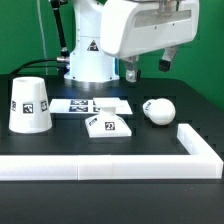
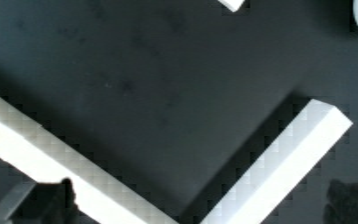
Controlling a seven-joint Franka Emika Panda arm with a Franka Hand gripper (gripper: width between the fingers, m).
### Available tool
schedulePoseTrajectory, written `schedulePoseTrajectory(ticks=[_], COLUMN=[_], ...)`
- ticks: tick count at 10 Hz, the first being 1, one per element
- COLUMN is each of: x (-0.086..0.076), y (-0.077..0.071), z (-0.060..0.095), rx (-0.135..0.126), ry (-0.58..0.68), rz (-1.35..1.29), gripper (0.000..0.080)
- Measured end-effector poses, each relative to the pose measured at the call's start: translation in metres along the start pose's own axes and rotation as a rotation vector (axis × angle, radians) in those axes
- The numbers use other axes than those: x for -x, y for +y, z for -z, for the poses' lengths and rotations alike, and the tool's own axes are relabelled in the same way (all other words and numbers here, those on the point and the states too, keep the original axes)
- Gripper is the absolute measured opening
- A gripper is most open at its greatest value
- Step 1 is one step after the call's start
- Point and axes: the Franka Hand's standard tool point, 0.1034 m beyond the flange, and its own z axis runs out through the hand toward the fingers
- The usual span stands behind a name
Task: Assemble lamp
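Observation:
In the exterior view the lamp's three white parts lie apart on the black table. The tapered shade [image 1: 30,105] stands at the exterior view's left. The flat square base [image 1: 108,123] lies in the middle. The round bulb [image 1: 158,110] lies on its side at the exterior view's right. My gripper [image 1: 148,68] hangs high above the table, in front of the base and bulb, open and empty. In the wrist view the gripper [image 2: 197,203] shows two dark fingertips [image 2: 44,200] spread wide with nothing between them. No lamp part is clearly recognisable there.
The marker board [image 1: 90,104] lies behind the base. The long white L-shaped border wall [image 1: 100,166] runs along the front and turns back at the exterior view's right. It shows under the gripper in the wrist view [image 2: 279,155]. The arm's white base [image 1: 88,55] stands behind.

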Motion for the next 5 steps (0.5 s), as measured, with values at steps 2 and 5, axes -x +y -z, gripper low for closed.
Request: schedulePoseTrajectory(ticks=[2,5], x=[-0.0006,0.0002], y=[0.0003,0.0007], z=[-0.0007,-0.0014], rx=[-0.001,-0.001], ry=[0.0,0.0], rz=[-0.002,-0.002], gripper=[0.0699,0.0699])
